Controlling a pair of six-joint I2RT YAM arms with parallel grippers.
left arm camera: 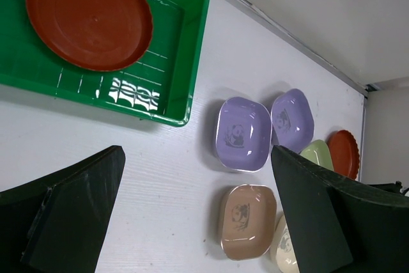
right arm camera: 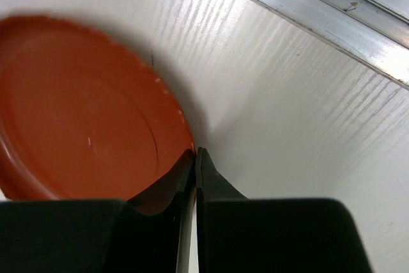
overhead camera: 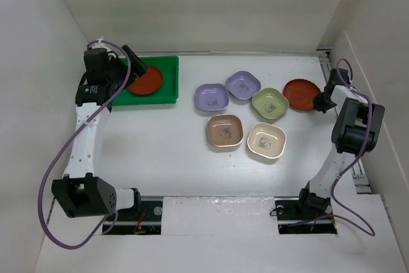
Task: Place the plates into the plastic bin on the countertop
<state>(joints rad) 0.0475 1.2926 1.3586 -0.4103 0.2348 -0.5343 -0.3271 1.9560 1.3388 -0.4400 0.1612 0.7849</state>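
One round red-brown plate (overhead camera: 147, 81) lies in the green plastic bin (overhead camera: 167, 69), also seen in the left wrist view (left arm camera: 89, 17) with the bin (left arm camera: 182, 49). My left gripper (overhead camera: 135, 66) hovers over the bin, open and empty (left arm camera: 195, 158). On the white countertop (overhead camera: 160, 151) sit two lavender plates (overhead camera: 212, 97) (overhead camera: 243, 85), a pale green one (overhead camera: 269, 103), a tan one (overhead camera: 224, 130) and a cream one (overhead camera: 266, 140). My right gripper (overhead camera: 321, 101) is shut on the right rim of the second red-brown plate (overhead camera: 299, 94), with its tips (right arm camera: 195, 153) pinching that plate (right arm camera: 83, 113).
White walls close in the countertop on the left, back and right. A metal rail (right arm camera: 319, 11) runs along the right wall close to the right gripper. The left wrist view shows the lavender plates (left arm camera: 241, 133) (left arm camera: 292, 119) and the tan plate (left arm camera: 247, 220) between its fingers.
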